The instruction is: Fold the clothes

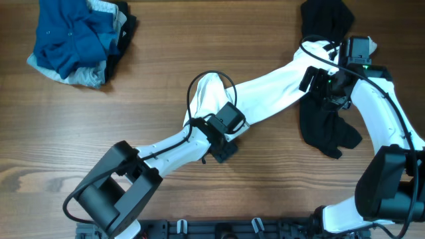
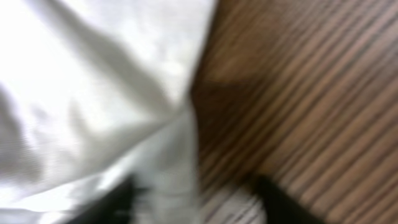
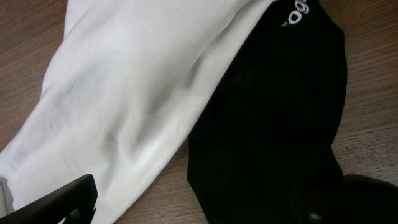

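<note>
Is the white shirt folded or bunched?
Bunched: the white shirt lies as a rumpled diagonal strip against the black garment.

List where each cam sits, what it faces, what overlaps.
Overhead: above the brown wooden table, looking straight down; left arm, right arm, white fabric shirt.
Left wrist: close over the shirt's edge and table; left tool fingers at bottom.
Right wrist: over shirt and black fabric garment; right tool finger bottom-left.
Shared: shirt in all three.
</note>
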Robot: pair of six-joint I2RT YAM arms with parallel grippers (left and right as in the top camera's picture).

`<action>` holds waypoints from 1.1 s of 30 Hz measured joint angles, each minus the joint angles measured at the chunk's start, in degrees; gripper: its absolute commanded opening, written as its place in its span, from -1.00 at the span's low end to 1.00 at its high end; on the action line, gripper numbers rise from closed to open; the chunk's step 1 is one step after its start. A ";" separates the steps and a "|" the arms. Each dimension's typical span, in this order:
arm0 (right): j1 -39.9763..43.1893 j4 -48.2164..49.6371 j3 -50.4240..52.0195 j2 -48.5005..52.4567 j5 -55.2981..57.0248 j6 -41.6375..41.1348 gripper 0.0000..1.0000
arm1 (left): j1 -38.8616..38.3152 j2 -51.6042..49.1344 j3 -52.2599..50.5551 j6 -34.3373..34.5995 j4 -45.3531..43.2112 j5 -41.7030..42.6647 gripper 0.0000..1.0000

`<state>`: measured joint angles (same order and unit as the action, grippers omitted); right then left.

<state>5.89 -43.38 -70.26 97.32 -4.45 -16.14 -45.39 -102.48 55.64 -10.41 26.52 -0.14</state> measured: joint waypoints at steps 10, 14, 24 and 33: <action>0.00 -0.09 0.00 0.02 -0.02 0.00 0.99 | 4.92 -0.61 0.63 -0.48 -0.22 0.63 0.67; 0.00 -0.11 0.00 0.02 0.00 0.00 0.99 | 5.29 -0.61 0.74 -0.42 0.17 0.87 0.22; 0.00 -0.26 0.00 0.02 0.00 0.00 0.99 | 5.79 -0.61 0.81 2.64 0.52 0.44 -0.92; 0.00 -0.11 0.00 0.00 -0.13 0.02 0.92 | 7.21 -0.59 2.93 8.44 9.07 1.84 -0.92</action>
<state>5.89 -43.48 -70.26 97.32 -4.58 -16.12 -38.17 -103.07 58.57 -1.98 35.59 1.69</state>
